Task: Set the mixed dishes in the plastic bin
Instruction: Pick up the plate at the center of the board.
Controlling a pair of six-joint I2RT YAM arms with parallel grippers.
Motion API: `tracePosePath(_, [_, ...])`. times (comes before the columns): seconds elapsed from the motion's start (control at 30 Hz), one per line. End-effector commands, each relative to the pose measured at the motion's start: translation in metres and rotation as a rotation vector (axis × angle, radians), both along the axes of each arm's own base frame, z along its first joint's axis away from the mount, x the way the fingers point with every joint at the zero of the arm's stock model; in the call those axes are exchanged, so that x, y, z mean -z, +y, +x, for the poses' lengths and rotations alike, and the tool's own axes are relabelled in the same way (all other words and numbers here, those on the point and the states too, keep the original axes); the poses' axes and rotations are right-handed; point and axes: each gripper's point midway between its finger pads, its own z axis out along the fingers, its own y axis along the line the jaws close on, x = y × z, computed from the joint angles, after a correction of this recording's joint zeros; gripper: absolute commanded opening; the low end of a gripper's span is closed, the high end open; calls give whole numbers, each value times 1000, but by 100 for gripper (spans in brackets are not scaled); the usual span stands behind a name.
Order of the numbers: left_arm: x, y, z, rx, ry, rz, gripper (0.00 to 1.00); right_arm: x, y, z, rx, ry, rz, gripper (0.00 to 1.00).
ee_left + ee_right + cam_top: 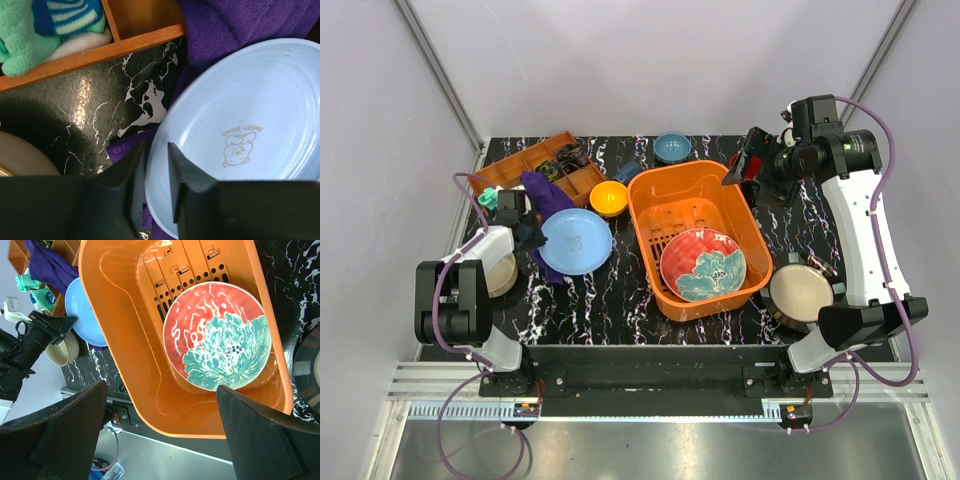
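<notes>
The left fingers (175, 172) pinch the rim of the light blue round plate (240, 130) on the black marbled table (90, 115). Seen from above, a purple cloth (542, 190) lies under the plate's 9 o'clock edge. The right fingers (738, 172) are spread wide above the bright orange rectangular plastic bin (115, 340), at the plate's 3 o'clock. A red-and-green patterned plate (217, 337) lies in the bin's 6 o'clock end.

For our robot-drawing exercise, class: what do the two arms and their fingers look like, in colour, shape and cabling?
The left arm and right arm each have white shell links between chunky black joints. A purple cable loops along each. The fingers are matt black, blocky wedges. The right gripper shows a red part near its wrist.
</notes>
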Motion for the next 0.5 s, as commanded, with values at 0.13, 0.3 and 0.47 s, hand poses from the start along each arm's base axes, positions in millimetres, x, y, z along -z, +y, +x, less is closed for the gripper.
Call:
tracePosePath(0.13, [-2,0,7,23,-36,-3,0,-12,4,-9,-8,-26,24,100])
tracePosePath(0.3, [-23,0,12,50,-67,6,0,-11,5,-7,-2,-31,36,100])
tracePosePath(0.47, [-69,-5,24,95,-142,-6,0,-10,8,-4,2,-31,53,100])
